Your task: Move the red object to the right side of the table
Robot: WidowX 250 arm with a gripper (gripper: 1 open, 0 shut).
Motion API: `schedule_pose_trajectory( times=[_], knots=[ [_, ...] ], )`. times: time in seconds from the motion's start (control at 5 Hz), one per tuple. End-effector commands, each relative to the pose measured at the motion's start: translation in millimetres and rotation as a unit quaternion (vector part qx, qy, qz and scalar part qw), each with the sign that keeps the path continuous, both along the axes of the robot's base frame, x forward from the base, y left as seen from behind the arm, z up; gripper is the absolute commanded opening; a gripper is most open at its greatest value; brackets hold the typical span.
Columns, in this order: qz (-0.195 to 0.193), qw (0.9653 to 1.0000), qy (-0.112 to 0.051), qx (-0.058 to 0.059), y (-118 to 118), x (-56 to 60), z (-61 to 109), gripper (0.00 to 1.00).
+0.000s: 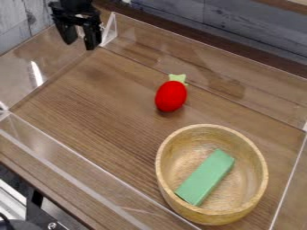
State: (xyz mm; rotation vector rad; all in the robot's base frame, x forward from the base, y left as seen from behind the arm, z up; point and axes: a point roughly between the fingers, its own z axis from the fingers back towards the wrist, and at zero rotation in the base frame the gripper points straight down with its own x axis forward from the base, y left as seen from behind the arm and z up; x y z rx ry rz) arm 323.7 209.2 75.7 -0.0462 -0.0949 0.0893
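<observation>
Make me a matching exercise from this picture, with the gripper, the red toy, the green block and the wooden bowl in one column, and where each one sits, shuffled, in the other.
Things:
1. gripper
2. red object
3. green block
4. wooden bowl

Places:
A. lying inside the bowl
B. on the bare table, near the middle
C. top left corner, jaws open, holding nothing
D. bottom right of the table

Pairs: 1-C, 2-B, 3-A, 4-D
</observation>
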Motion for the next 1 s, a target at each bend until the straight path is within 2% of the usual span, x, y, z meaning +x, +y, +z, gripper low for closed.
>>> schedule_pose_trajectory(
  times=[0.0, 0.4, 0.8],
  knots=[
    [-0.004, 0.9997, -0.021, 0.013, 2, 5.5, 20.3, 1.0],
    [-0.007, 0.9999, -0.012, 0.007, 2, 2.8, 19.9, 1.0],
    [-0.019, 0.9995, -0.023, -0.004, 1, -0.8, 39.5, 1.0]
  ],
)
